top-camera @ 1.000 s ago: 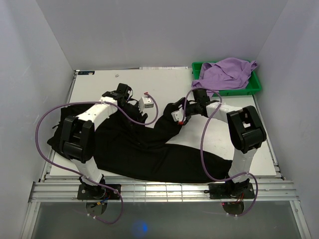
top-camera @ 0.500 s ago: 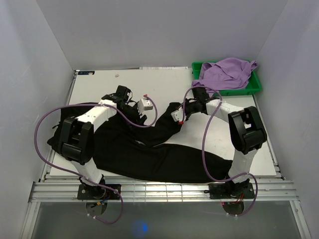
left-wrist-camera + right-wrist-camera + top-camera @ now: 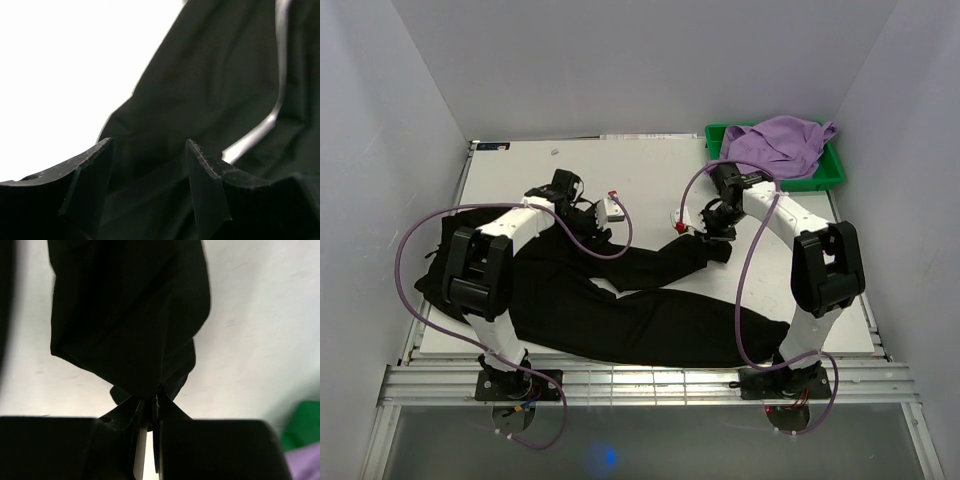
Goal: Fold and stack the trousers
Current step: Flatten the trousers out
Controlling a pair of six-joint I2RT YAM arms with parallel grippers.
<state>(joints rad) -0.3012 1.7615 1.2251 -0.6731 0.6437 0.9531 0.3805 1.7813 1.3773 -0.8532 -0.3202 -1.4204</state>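
The black trousers (image 3: 620, 320) lie spread over the white table (image 3: 650, 170), waist part at the left and one leg running along the near edge. The other leg reaches right to my right gripper (image 3: 717, 243). In the right wrist view that gripper (image 3: 150, 401) is shut on the bunched leg end of the trousers (image 3: 130, 315). My left gripper (image 3: 592, 225) hangs over the trousers' upper middle. In the left wrist view it (image 3: 150, 182) is open, its fingers (image 3: 92, 175) wide apart just above the black fabric (image 3: 210, 90).
A green tray (image 3: 835, 170) at the back right holds a lilac purple garment (image 3: 775, 148); its corner (image 3: 305, 425) shows in the right wrist view. Purple cables loop off both arms. White walls close in the left, back and right sides.
My right gripper has shut on the leg end and moved right with it, drawing the bunched leg out flatter. The left gripper has barely moved, and its jaws have narrowed slightly.
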